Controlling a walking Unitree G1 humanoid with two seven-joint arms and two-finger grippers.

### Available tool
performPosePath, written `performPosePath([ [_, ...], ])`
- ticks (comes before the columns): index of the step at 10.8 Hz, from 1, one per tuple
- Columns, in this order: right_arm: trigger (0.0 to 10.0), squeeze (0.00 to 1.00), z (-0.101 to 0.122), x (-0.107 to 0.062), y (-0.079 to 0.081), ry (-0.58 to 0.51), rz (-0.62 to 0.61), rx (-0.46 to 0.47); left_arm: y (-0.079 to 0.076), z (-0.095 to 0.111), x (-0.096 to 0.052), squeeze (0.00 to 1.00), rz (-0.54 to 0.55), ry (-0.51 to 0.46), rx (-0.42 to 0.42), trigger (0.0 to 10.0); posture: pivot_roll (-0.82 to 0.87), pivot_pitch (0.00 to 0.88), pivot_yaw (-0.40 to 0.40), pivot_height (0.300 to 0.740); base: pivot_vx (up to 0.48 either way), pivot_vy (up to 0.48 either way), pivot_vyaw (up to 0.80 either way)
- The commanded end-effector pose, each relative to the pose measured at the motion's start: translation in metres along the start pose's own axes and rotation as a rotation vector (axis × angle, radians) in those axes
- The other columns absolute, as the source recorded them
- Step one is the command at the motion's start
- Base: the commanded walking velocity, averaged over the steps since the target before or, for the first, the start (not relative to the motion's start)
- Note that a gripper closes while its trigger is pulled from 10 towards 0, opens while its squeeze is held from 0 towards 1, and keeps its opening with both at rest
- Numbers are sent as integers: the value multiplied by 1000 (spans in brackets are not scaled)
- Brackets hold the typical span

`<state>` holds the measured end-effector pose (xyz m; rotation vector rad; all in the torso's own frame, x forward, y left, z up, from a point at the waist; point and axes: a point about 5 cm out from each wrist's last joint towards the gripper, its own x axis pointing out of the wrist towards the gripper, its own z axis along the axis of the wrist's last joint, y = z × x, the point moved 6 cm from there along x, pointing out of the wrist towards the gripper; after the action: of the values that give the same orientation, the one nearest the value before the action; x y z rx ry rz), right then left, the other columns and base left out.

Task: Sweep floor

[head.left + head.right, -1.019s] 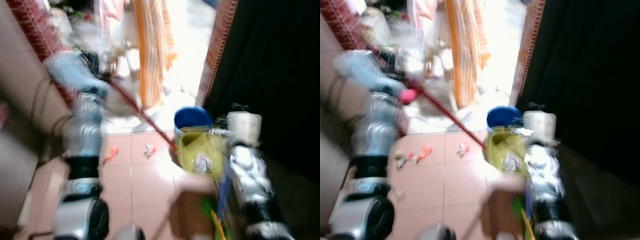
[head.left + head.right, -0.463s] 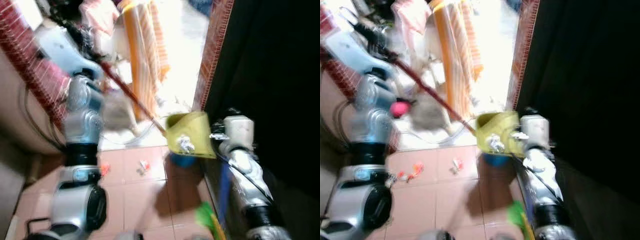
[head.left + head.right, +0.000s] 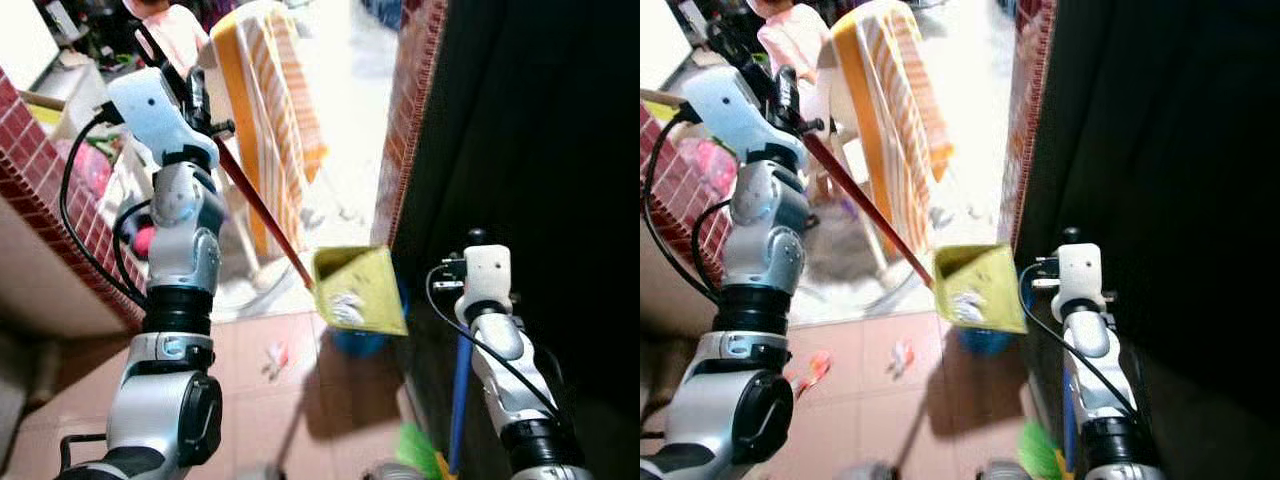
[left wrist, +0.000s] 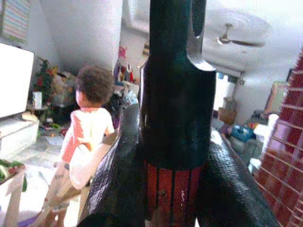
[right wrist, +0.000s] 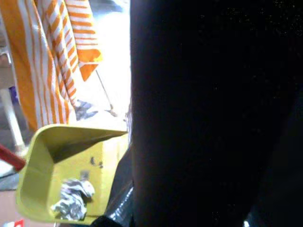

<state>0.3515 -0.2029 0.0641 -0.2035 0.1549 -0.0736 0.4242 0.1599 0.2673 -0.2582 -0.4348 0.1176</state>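
the left gripper (image 3: pixel 185 95) is raised high, its jaws clenched on the red handle (image 3: pixel 262 215) of a yellow dustpan (image 3: pixel 358 290); in the left wrist view the two black fingers (image 4: pixel 118 175) press on either side of the red shaft. the dustpan hangs in the air above the tiled floor (image 3: pixel 270 400), tipped, with a crumpled scrap of paper (image 3: pixel 343 307) lying in its lower part. just below it a blue bucket (image 3: pixel 360 343) stands on the floor by the foot of the brick pillar (image 3: pixel 405 110).

the right arm is up beside the dark wall, and a blue broom stick (image 3: pixel 458 400) with green bristles (image 3: pixel 418 447) runs down beside it near the floor's near edge; whether the right gripper (image 3: pixel 478 243) has its jaws closed on it i cannot tell.

a small piece of litter (image 3: pixel 277 355) lies on the tiles short of the bucket, and another (image 3: pixel 818 365) further toward the left wall, so the sweeping looks unfinished.

the risks, as i judge them: the pan is tilted with its mouth low, so the paper could slide out before it is over the bucket. the long handle gives the pan a wide swing, and it could knock the striped orange cloth (image 3: pixel 270 110) or the pillar. a person (image 4: pixel 90 127) stands beyond the cloth, close enough to matter if the handle swings that way.
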Motion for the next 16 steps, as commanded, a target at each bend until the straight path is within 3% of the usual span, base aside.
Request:
performPosePath([
  [1, 10000, 0, 15, 2, 7, -50, 26, -11, 7, 30, 7, 0, 25, -130, 98, 10000, -95, 0, 60, 740, 322, 0, 0],
  [3, 10000, 0, 15, 2, 8, -50, 32, -12, 9, 32, 6, 0, 45, -148, 138, 10000, -96, 0, 56, 740, 131, 0, 0],
  [5, 10000, 0, 18, 2, 11, -61, 43, -8, -1, 22, 1, 0, 14, -152, 161, 10000, -99, 0, 50, 740, 0, 0, 0],
  [9, 10000, 0, 22, 4, 13, -68, 49, -9, -31, 3, -12, 0, -74, -175, 242, 10000, -113, 0, 53, 740, 0, 0, 0],
  [11, 10000, 0, 23, 4, 16, -75, 53, -4, -56, -15, -29, 0, -185, -160, 266, 10000, -116, 0, 59, 740, 0, 0, 0],
  [12, 10000, 0, 24, 4, 17, -81, 53, -2, -64, -16, -32, 0, -210, -143, 227, 10000, -113, 0, 61, 740, 0, 0, 0],
  [14, 10000, 0, 25, 5, 18, -84, 56, 1, -57, 23, -19, 0, -177, -237, 211, 10000, -92, 0, 55, 740, 0, 0, 0],
  [15, 10000, 0, 24, 7, 22, -85, 64, 1, -51, 58, -14, 0, -169, -345, 271, 10000, -76, 0, 53, 740, 0, 0, 0],
  [16, 10000, 0, 25, 7, 25, -85, 69, 2, -43, 74, -12, 0, -147, -386, 303, 10000, -67, 0, 51, 740, 0, 0, 0],
])
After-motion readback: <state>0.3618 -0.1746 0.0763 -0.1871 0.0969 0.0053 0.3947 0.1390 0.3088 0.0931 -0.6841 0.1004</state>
